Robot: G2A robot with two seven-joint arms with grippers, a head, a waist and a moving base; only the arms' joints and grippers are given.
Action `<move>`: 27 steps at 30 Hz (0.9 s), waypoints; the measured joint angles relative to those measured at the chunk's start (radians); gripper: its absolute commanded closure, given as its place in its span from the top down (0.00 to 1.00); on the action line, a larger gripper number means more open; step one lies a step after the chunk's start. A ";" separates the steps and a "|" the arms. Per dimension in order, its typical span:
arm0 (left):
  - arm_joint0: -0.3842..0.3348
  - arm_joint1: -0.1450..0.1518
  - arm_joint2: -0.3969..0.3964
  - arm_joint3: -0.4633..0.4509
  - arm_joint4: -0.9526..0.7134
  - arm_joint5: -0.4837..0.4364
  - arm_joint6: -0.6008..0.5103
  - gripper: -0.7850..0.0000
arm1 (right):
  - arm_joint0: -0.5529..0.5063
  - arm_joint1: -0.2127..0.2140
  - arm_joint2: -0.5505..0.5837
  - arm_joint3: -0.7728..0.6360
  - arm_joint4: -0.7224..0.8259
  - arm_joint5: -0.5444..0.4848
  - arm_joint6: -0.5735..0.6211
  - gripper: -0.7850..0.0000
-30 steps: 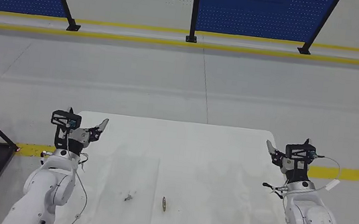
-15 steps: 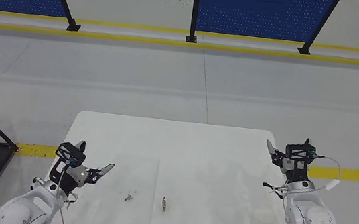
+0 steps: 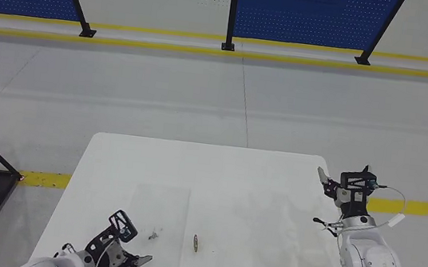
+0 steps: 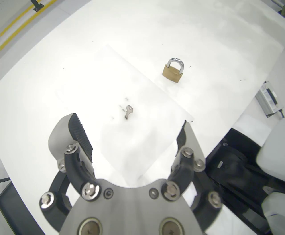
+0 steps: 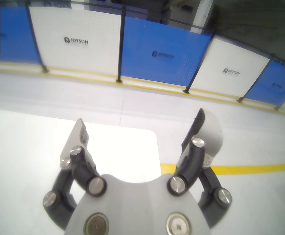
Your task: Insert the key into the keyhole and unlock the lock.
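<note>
Left end effector [image 4: 128, 130] spread wide, empty, over the near edge of the desk [image 3: 256, 187]. Small silver key [image 4: 128, 110] lies flat on a thin clear sheet [image 4: 142, 142], near the fingertips, untouched. Brass padlock [image 4: 173, 72] on bare desk just beside the sheet edge, apart from the key, shackle looks shut. Right end effector [image 5: 140, 118] spread, empty, at the desk's right side, well apart from both.

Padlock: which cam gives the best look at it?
Left wrist view: the padlock sits unobstructed, brass body and silver shackle both distinct, on the table beyond the key. In the top view it is a tiny dark speck. The right wrist view faces the table's far corner and the fence.
</note>
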 measured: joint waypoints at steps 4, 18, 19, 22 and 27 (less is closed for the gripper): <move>-0.084 -0.005 0.078 0.033 -0.004 0.055 -0.101 0.62 | 0.000 0.000 0.000 0.000 0.000 0.000 0.000 1.00; -0.282 -0.019 0.264 0.181 0.086 0.228 -0.206 0.45 | 0.000 0.000 0.000 0.000 0.000 0.000 0.000 1.00; -0.287 -0.019 0.271 0.188 0.092 0.232 -0.208 0.45 | 0.000 0.000 0.000 0.000 0.000 0.000 0.000 1.00; -0.305 -0.021 0.293 0.211 0.118 0.252 -0.207 0.41 | 0.000 0.000 0.000 0.000 0.000 0.000 0.000 1.00; -0.328 -0.023 0.323 0.239 0.147 0.280 -0.205 0.36 | 0.000 0.000 0.000 0.000 0.000 0.000 0.000 1.00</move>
